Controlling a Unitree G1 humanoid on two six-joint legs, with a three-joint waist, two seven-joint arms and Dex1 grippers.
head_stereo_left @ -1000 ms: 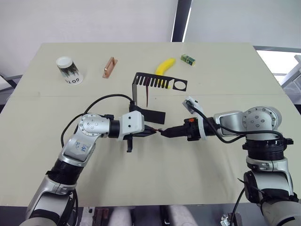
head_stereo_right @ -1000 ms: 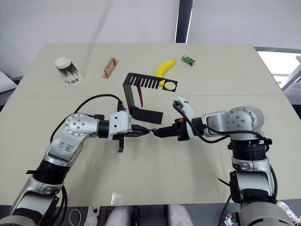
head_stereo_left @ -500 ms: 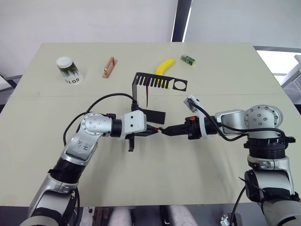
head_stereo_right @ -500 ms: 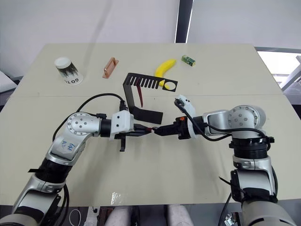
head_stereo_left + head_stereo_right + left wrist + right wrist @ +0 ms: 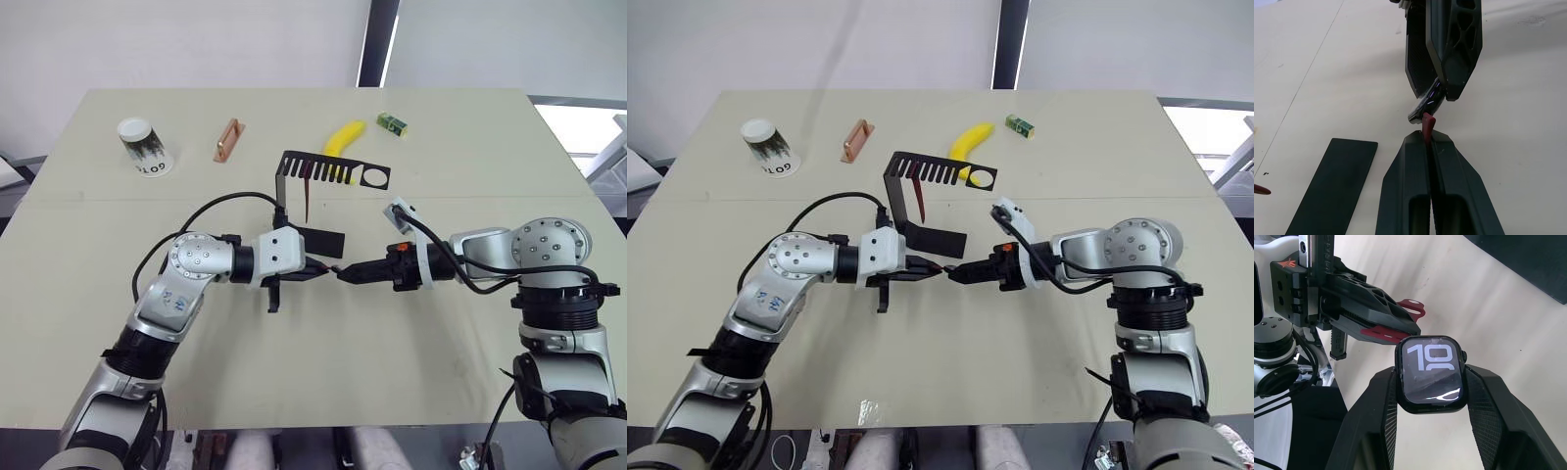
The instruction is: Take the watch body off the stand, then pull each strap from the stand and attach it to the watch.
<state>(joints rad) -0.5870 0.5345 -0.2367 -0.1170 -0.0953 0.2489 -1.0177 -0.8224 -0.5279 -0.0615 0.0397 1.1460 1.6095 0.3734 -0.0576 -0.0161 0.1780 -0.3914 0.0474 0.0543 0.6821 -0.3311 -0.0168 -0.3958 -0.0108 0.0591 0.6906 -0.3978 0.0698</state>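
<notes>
My right gripper [image 5: 345, 274] is shut on the watch body [image 5: 1432, 373], a dark case whose lit face shows "10". My left gripper [image 5: 323, 272] is shut on a dark red strap [image 5: 1428, 122], whose end meets the watch body's edge at mid-table. The two grippers face each other tip to tip. The black stand [image 5: 333, 172] sits just behind them, with another dark red strap [image 5: 308, 196] hanging from its slotted top arm. Its round ring hole [image 5: 374, 178] is empty.
A paper cup [image 5: 144, 146] stands at the far left, with a copper-coloured bar [image 5: 228, 139] beside it. A banana [image 5: 344, 137] and a small green box [image 5: 392, 123] lie behind the stand. The stand's flat base [image 5: 315, 238] lies close behind my left gripper.
Both grippers have shifted slightly, keeping the strap end against the watch body. Nothing was let go or taken up.
</notes>
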